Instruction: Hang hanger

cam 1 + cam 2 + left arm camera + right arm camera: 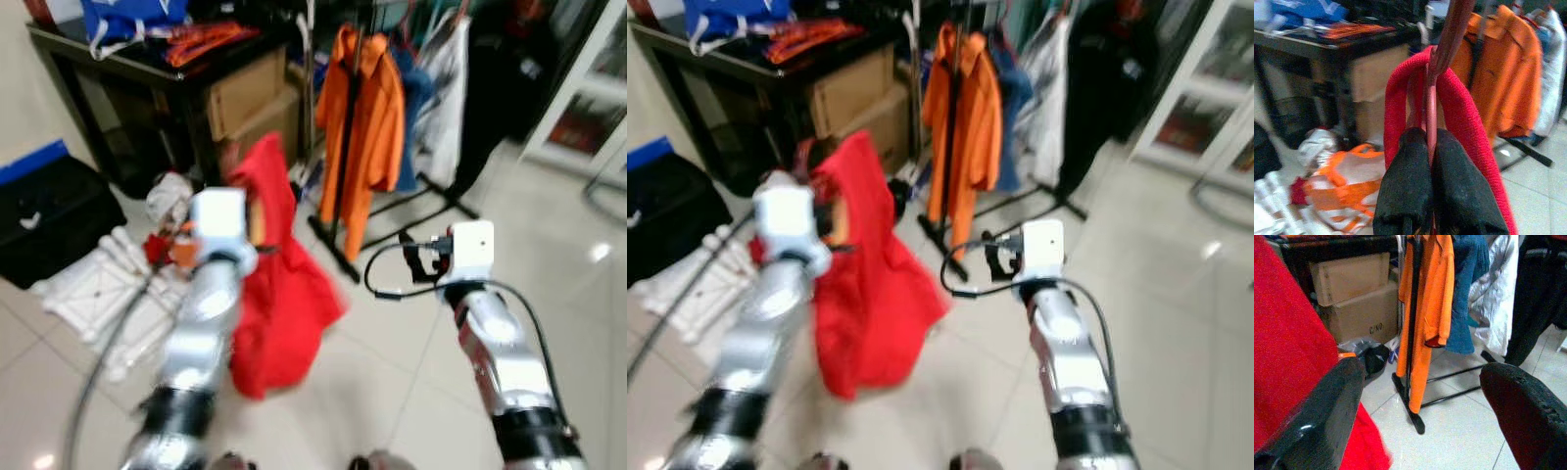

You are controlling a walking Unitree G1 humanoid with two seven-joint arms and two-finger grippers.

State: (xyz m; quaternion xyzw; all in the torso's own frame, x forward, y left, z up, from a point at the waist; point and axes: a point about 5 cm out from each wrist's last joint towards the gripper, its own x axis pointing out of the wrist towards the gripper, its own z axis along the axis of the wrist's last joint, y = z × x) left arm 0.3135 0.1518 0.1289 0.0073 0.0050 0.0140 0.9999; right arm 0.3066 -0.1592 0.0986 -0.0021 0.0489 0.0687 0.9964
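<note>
My left gripper (pixel 1431 147) is shut on a reddish hanger (pixel 1436 83) that carries a red garment (pixel 284 294). The garment hangs down to the right of my left arm, its hem above the floor. My right gripper (pixel 1422 396) is open and holds nothing; it sits to the right of the red garment. Ahead stands a black clothes rack (pixel 338 211) with an orange shirt (pixel 367 127), a blue garment (pixel 1465 293) and a white one (pixel 446 93) hanging on it.
A dark table (pixel 137 64) with cardboard boxes (pixel 250 93) under it stands at the back left. Clothes and white bags (pixel 103 284) lie on the floor at the left, beside a black bag (pixel 49 215). A white cabinet (pixel 588 98) stands at the right.
</note>
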